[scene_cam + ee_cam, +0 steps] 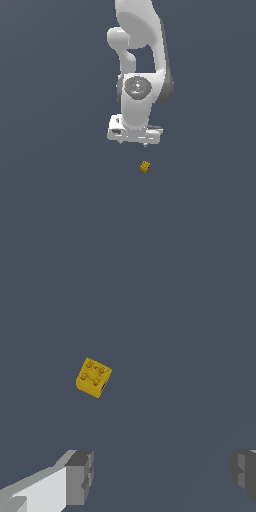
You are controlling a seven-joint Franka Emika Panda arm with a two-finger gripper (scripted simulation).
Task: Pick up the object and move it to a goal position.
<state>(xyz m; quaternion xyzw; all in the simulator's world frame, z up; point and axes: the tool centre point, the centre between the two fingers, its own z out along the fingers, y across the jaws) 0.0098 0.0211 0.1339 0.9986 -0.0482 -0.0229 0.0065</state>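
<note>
Gripper (160,476) spread wide and empty, cube (145,167) on the floor just below it and apart, sitting skewed w/ corners turned vs the fingers (80,476), so closing w/o re-aligning could, I reckon, pinch a corner and squirt it away.

plain slate-blue backdrop (45,200), flat even light

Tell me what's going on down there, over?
Claw open, holding nothing. Cube below it on the floor, apart from both fingers. Nothing in the way.
</note>
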